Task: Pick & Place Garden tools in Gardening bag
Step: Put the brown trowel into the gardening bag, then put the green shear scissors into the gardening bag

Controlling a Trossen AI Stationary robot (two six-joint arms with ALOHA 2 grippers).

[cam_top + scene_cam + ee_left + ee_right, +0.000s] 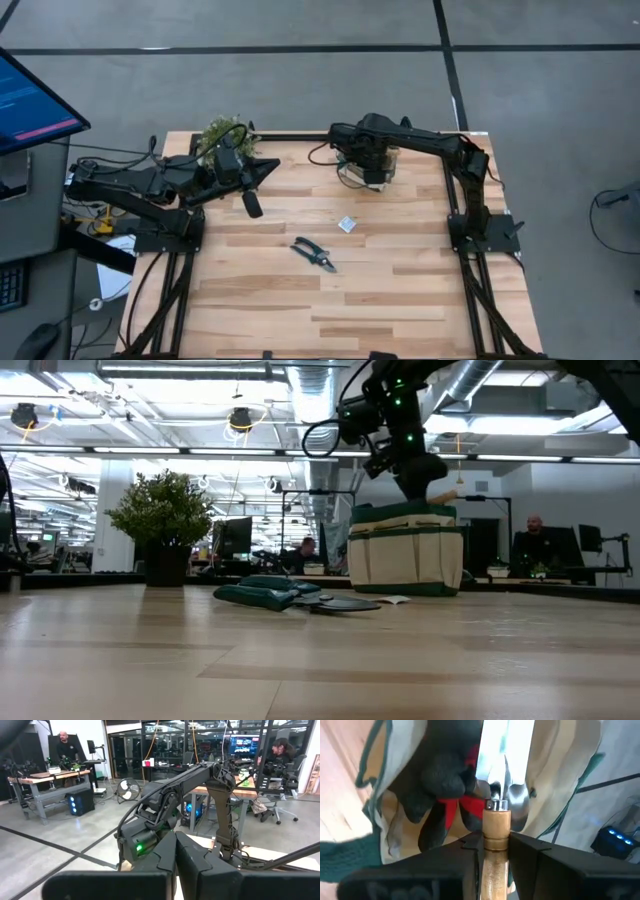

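The tan gardening bag with green trim stands at the table's far side. My right gripper hangs over its mouth, shut on a wooden-handled tool with a silver blade that reaches down into the bag. A red-and-black item and a shiny scoop lie inside. The pruning shears lie flat on the table's middle. My left gripper is shut and empty, held above the table by the plant. My right gripper pinches the tool's wooden handle between its two fingers, just behind the silver ferrule. The fingers come from above, slanting down, and lie across the tool. The blade points down into the bag's open mouth.
A bushy potted plant stands at the far left, close to my left arm. A small white packet lies between the bag and the shears. The near half of the wooden table is bare. People sit at desks beyond the table.
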